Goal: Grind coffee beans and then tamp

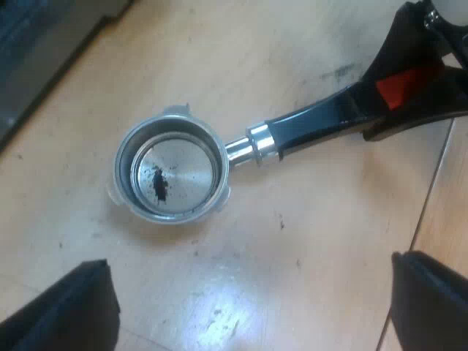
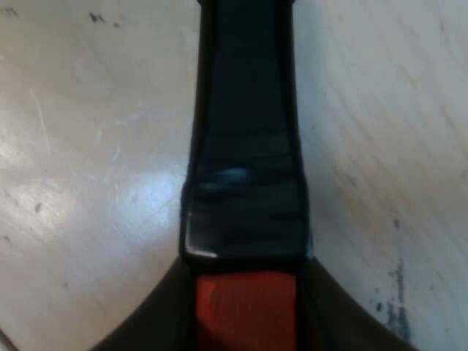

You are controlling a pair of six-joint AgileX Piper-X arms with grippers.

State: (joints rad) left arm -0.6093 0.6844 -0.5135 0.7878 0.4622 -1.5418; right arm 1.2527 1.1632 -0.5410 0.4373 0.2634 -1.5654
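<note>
The metal holder (image 1: 174, 175) lies flat on a light wooden table (image 1: 292, 241), its round basket facing up with a small smear of dark grounds inside. Its dark handle (image 1: 314, 124) runs out to a red end (image 1: 401, 86). My left gripper (image 1: 248, 281) hovers above the table close to the basket, open, with nothing between its fingers. My right gripper (image 1: 409, 91) sits at the handle's red end. Seen close from the right wrist, the black handle (image 2: 245, 168) and its red end (image 2: 245, 307) lie between the fingers of my right gripper (image 2: 245, 322), which press both sides.
A dark, flat-edged object (image 1: 36, 58) borders the table beyond the basket. A seam between table boards (image 1: 431, 183) passes near the handle's end. Small dark specks of grounds (image 1: 281, 219) dot the wood around the holder.
</note>
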